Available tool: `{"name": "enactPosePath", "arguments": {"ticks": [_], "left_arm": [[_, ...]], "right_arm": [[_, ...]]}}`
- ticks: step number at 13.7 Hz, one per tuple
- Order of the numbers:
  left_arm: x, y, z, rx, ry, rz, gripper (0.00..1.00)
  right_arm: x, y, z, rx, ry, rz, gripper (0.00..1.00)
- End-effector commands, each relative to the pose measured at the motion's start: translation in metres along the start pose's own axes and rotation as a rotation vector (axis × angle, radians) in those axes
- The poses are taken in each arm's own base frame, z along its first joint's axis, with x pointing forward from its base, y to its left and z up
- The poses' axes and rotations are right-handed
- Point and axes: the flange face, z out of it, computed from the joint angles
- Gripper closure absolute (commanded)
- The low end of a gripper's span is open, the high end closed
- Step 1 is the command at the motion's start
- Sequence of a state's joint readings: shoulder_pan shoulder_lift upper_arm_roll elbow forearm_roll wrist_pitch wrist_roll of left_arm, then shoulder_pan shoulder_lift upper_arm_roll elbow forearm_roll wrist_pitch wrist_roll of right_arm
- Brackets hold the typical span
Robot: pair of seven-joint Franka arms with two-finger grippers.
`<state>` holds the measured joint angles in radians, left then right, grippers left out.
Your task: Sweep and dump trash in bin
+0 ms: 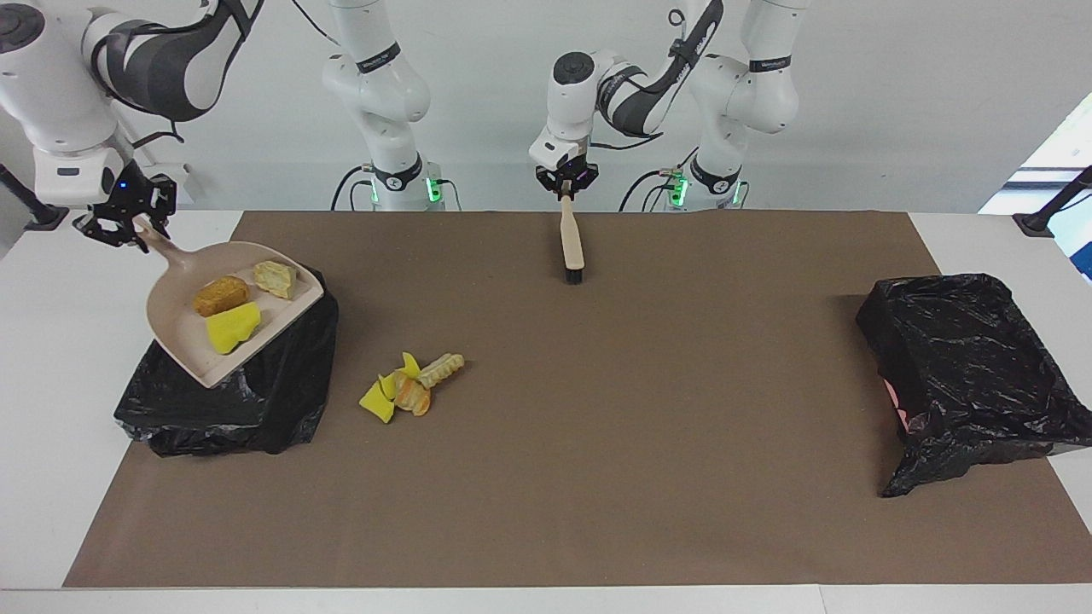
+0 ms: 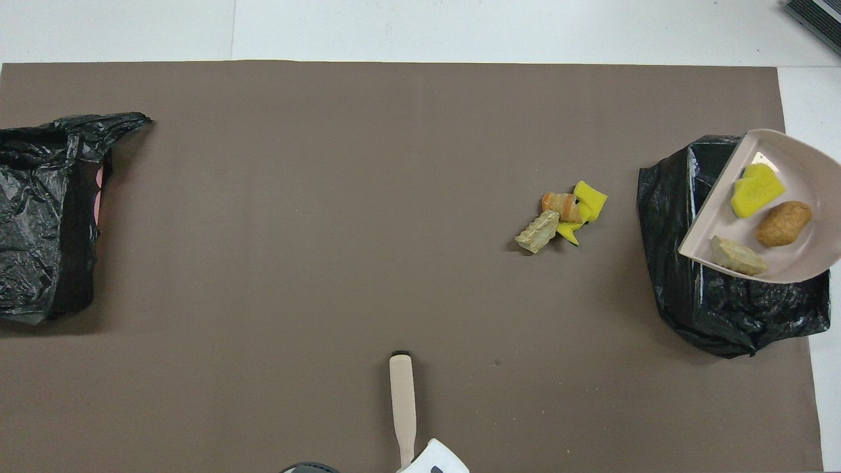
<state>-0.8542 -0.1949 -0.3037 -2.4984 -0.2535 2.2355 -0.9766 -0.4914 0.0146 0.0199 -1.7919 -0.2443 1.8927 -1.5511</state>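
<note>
My right gripper [image 1: 128, 226] is shut on the handle of the beige dustpan [image 1: 171, 286], which hangs tilted over the black-bagged bin [image 1: 256, 401] at the right arm's end of the table. Three pieces of trash lie in the dustpan [image 2: 792, 148]: a brown lump [image 1: 221, 296], a yellow sponge piece [image 1: 232, 327] and a pale piece [image 1: 275, 278]. More trash [image 1: 411, 385] lies in a small pile [image 2: 562, 220] on the brown mat beside that bin [image 2: 677, 263]. My left gripper [image 1: 564, 186] is shut on the top of the brush [image 1: 570, 243], whose bristles rest on the mat.
A second black-bagged bin [image 1: 964, 375] sits at the left arm's end of the table, its bag spilling over the mat [image 2: 39, 217]. The brown mat [image 1: 640, 477] covers most of the white table.
</note>
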Motion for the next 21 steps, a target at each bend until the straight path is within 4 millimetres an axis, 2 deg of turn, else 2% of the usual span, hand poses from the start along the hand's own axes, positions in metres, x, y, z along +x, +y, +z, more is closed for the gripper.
{"name": "enactPosePath", "arguments": {"ticks": [1,2,3,4,6,8,9,11,12,13,17,18,19,21], "left_arm": [[0.027,-0.006,-0.003,-0.015,-0.005,0.047,0.29],[0.041,-0.008,-0.016,-0.029,-0.001,0.061,0.21],[0.064,-0.013,-0.032,-0.034,0.01,0.059,0.05],[0.088,-0.013,-0.05,-0.038,0.034,0.081,0.0],[0.135,-0.023,-0.078,0.002,0.121,0.108,0.0],[0.183,-0.046,-0.115,-0.018,0.179,0.116,0.0],[0.211,-0.068,-0.145,-0.034,0.206,0.124,0.0],[0.249,-0.112,-0.213,-0.037,0.225,0.139,0.0],[0.26,-0.134,-0.243,-0.032,0.221,0.146,0.0],[0.263,-0.145,-0.266,-0.029,0.221,0.161,0.0],[0.271,-0.211,-0.337,-0.015,0.213,0.16,0.0],[0.271,-0.228,-0.352,-0.014,0.209,0.161,0.0],[0.272,-0.243,-0.358,-0.01,0.2,0.159,0.0],[0.272,-0.259,-0.364,-0.011,0.184,0.163,0.0]], "right_arm": [[-0.017,0.012,0.001,-0.045,-0.057,-0.107,1.0],[-0.018,0.014,0.002,-0.047,-0.084,-0.135,1.0],[-0.018,0.016,0.001,-0.064,-0.111,-0.154,1.0],[-0.018,0.022,-0.004,-0.12,-0.154,-0.181,1.0],[-0.01,0.03,-0.002,-0.151,-0.234,-0.254,1.0],[-0.006,0.028,-0.001,-0.146,-0.285,-0.306,1.0],[0.005,0.029,-0.002,-0.155,-0.343,-0.362,1.0],[0.019,0.026,-0.001,-0.168,-0.424,-0.469,1.0],[0.024,0.026,-0.002,-0.193,-0.452,-0.511,1.0],[0.03,0.026,-0.002,-0.207,-0.472,-0.536,1.0],[0.055,0.028,-0.012,-0.227,-0.573,-0.621,1.0],[0.057,0.027,-0.013,-0.222,-0.595,-0.632,1.0],[0.059,0.026,-0.015,-0.22,-0.606,-0.636,1.0],[0.067,0.018,-0.033,-0.211,-0.642,-0.641,1.0]]}}
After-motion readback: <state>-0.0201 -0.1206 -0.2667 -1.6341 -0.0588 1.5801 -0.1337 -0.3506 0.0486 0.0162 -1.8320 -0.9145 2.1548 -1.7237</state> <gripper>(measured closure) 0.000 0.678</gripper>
